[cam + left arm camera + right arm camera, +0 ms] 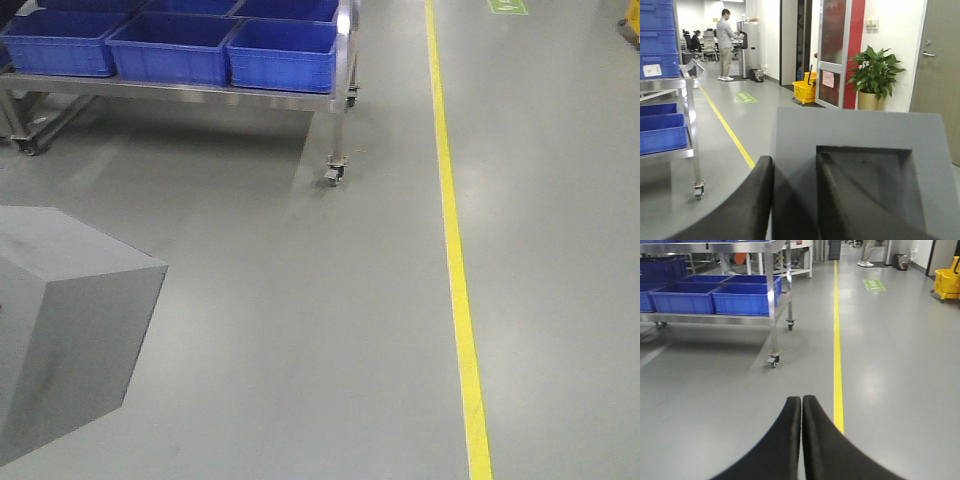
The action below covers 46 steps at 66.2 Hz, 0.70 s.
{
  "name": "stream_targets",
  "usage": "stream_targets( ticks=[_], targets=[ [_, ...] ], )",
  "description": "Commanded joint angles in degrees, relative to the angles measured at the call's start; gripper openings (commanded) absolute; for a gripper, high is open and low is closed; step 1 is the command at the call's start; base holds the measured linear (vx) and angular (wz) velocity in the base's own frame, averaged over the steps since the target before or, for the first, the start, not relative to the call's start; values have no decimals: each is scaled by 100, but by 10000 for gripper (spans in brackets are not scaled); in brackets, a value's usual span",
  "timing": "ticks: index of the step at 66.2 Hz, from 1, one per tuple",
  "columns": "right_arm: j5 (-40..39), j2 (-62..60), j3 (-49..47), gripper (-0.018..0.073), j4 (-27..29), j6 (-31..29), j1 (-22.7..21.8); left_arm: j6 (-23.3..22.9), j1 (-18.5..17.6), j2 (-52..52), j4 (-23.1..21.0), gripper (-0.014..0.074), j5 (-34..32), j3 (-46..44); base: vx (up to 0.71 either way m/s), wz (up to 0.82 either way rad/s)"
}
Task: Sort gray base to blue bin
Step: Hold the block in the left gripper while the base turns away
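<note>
The gray base (70,320) fills the lower left of the front view, a matte gray block held above the floor. In the left wrist view the gray base (855,130) shows its square recess. My left gripper (794,165) is shut on one wall of it, one finger outside and the other inside the recess. Blue bins (285,55) stand in a row on a steel cart, some way ahead and to the left; they also appear as blue bins (742,297) and blue bins (662,132). My right gripper (801,399) is shut with nothing in it, hanging over the floor.
The steel cart (340,90) rolls on casters (333,175). A yellow floor line (455,260) runs along its right. A yellow mop bucket (805,91), a potted plant (874,75) and a standing person (726,45) are farther off.
</note>
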Motion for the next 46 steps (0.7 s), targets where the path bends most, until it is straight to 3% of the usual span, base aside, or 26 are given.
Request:
stream_targets(
  ticks=[1, 46],
  targets=[
    [-413, 103, 12, -5, -43, -70, -14, -35, -30, 33, -72, -6, -593, -167, 16, -25],
    [-413, 103, 12, -5, -43, -70, -14, -35, -30, 33, -72, -6, -593, -167, 25, -4]
  ],
)
